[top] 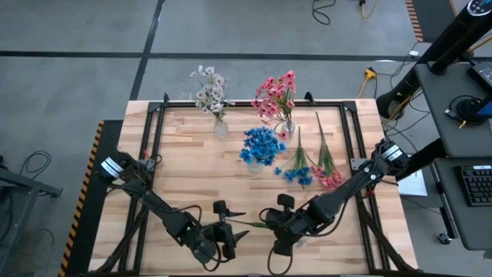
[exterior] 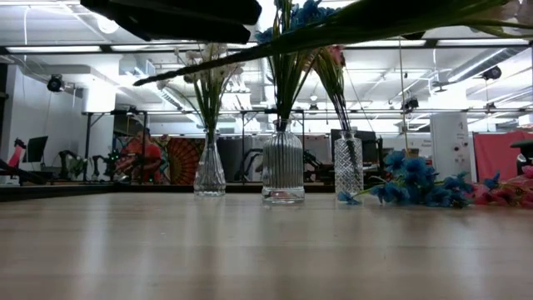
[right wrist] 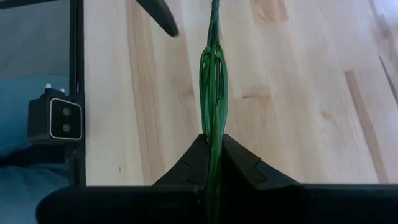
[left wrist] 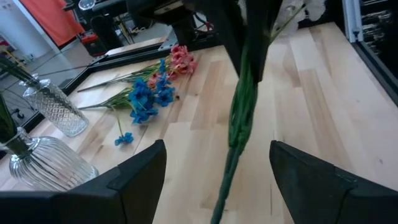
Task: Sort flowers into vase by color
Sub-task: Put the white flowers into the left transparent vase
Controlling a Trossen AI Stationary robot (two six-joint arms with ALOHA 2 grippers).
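The right claw [right wrist: 213, 152] is clamped shut on a green stem [right wrist: 214, 81] near the table's [top: 184, 173] front edge. The left claw [left wrist: 214, 177] is held open around the same stem.

Evenly and brightly lit from above; soft, faint shadows only beneath the arms on the pale wooden table [top: 200, 169] in the high view; no harsh glare on the wood there. Backlit in the low view by long ceiling light strips [exterior: 75, 48] in the far room; dark silhouettes across the top; near tabletop blurred, glass vases [exterior: 283, 173] fairly sharp with small bright highlights. Blurred and close in the left wrist view, the green stem [left wrist: 239, 124] smeared; far lying flowers [left wrist: 152, 93] clearer. Sharp wood grain in the right wrist view; dim bluish cast at the table's edge.
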